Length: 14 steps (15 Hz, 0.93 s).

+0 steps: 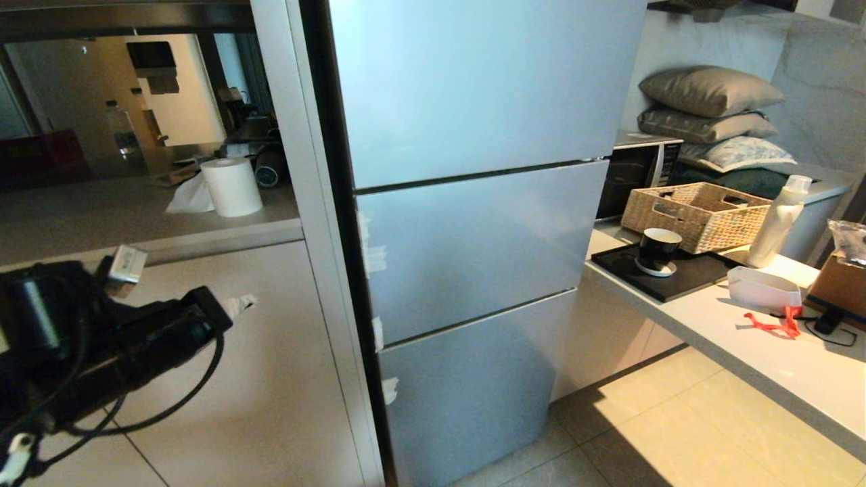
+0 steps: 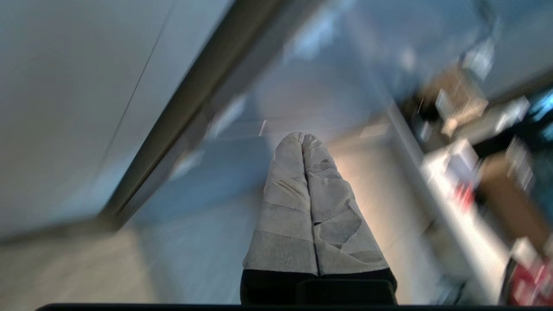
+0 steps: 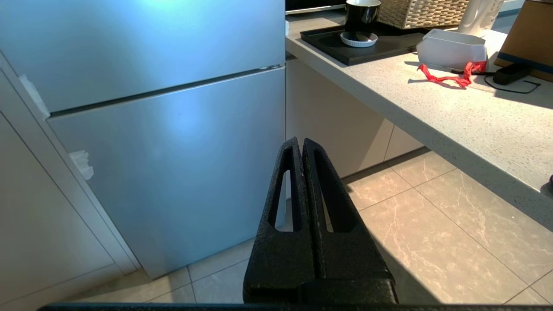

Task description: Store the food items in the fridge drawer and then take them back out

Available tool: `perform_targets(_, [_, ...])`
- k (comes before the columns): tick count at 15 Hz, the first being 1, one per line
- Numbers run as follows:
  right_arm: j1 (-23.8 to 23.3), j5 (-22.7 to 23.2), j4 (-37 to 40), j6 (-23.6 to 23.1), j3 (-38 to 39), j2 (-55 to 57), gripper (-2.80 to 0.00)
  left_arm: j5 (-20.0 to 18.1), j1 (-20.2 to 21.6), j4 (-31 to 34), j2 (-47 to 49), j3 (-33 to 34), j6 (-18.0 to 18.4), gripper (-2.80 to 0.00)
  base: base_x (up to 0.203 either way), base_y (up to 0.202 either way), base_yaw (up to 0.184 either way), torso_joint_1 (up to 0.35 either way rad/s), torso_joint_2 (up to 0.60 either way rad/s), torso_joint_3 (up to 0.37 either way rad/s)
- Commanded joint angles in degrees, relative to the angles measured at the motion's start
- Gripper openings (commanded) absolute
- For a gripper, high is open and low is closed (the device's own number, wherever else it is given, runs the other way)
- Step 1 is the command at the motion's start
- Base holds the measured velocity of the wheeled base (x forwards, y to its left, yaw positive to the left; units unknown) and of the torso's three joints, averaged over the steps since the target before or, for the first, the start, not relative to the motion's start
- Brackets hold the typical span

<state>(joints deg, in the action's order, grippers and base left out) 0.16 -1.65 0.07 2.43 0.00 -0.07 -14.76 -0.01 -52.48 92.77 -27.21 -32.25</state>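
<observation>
Head view: closed fridge [image 1: 473, 203]; both pincers pressed together, left pincer [image 2: 302, 137] raised beside its edge.

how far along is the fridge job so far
Nothing looks done: all three fridge doors are closed, and no food or drawer is in view. In hand: the left gripper, shut and empty, is raised beside the fridge. The right gripper is shut at about counter height. Opening, storing and retrieving remain.
</observation>
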Motion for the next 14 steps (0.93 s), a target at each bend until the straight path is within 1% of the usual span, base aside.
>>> perform_targets(1, [0.02, -0.02, 0.01, 0.04, 0.00, 0.07, -2.80, -0.24, -1.09, -7.67, 16.39, -8.95, -6.27, -2.80, 0.000, 0.000, 0.000, 0.000, 0.00, 0.000])
perform_targets(2, [0.02, -0.02, 0.01, 0.04, 0.00, 0.07, -2.80, -0.31, -2.76, -9.27, 18.25, -12.12, -10.98, -2.80, 0.000, 0.000, 0.000, 0.000, 0.00, 0.000])
perform_targets(3, [0.02, -0.02, 0.01, 0.04, 0.00, 0.07, -2.80, -0.13, -4.19, -9.70, 19.75, -14.72, -12.74, -2.80, 0.000, 0.000, 0.000, 0.000, 0.00, 0.000])
perform_targets(5, [0.02, -0.02, 0.01, 0.04, 0.00, 0.07, -2.80, 1.82, -6.96, -9.97, 23.59, -20.14, -13.64, -2.80, 0.000, 0.000, 0.000, 0.000, 0.00, 0.000])
perform_targets(7, [0.02, -0.02, 0.01, 0.04, 0.00, 0.07, -2.80, 4.31, -8.91, -9.74, 27.29, -25.68, -13.77, -2.80, 0.000, 0.000, 0.000, 0.000, 0.00, 0.000])
perform_targets(8, [0.02, -0.02, 0.01, 0.04, 0.00, 0.07, -2.80, 5.16, -9.73, -9.75, 28.35, -27.39, -13.83, -2.80, 0.000, 0.000, 0.000, 0.000, 0.00, 0.000])
perform_targets(10, [0.02, -0.02, 0.01, 0.04, 0.00, 0.07, -2.80, 5.74, -10.66, -10.07, 30.40, -31.02, -14.02, -2.80, 0.000, 0.000, 0.000, 0.000, 0.00, 0.000])
perform_targets(13, [0.02, -0.02, 0.01, 0.04, 0.00, 0.07, -2.80, 8.53, -11.36, -10.18, 33.16, -36.60, -14.60, -2.80, 0.000, 0.000, 0.000, 0.000, 0.00, 0.000])
perform_targets(14, [0.02, -0.02, 0.01, 0.04, 0.00, 0.07, -2.80, 8.94, -11.77, -10.20, 34.18, -38.50, -15.12, -2.80, 0.000, 0.000, 0.000, 0.000, 0.00, 0.000])
